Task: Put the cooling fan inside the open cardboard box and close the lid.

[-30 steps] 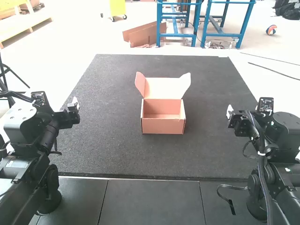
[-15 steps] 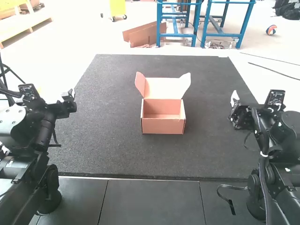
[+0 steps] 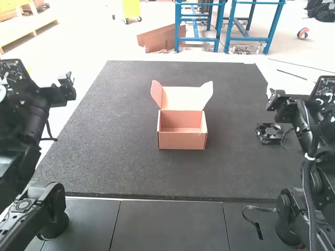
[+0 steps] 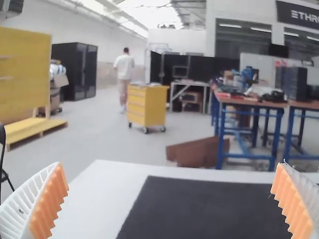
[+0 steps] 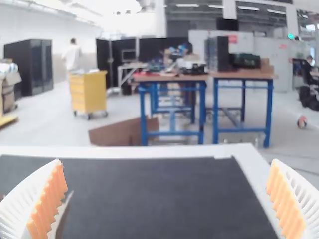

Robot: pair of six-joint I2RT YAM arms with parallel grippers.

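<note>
**Fan on the mat, box open, both grippers raised and spread**

High view: The cardboard box (image 3: 182, 134) sits near the middle of the black mat (image 3: 120, 136), its opening facing up. Its lid (image 3: 182, 98) stands upright along the far side, with a small flap at each end. The cooling fan (image 3: 269, 132) lies flat on the mat, outside the box and well apart from it, close to the mat's right edge. The right gripper (image 3: 274, 97) hangs above the fan, clear of it, and holds nothing. The left gripper (image 3: 66, 80) is raised over the mat's left edge, well away from both box and fan. From this angle I cannot tell how wide either pair of fingers stands.

Left wrist view: The left gripper (image 4: 167, 219) has its white ribbed fingers (image 4: 35, 211) spread wide, the orange pads facing each other with nothing between them. Past the fingers lie the far part of the black mat (image 4: 199, 211) and the white table (image 4: 99, 194) around it.

Right wrist view: The right gripper (image 5: 164, 214) is likewise spread wide, its orange-padded fingers (image 5: 286, 204) at either side and gripping nothing. The black mat (image 5: 159, 194) stretches ahead between them, bordered by the white table (image 5: 249, 154) at its far edge.
</note>
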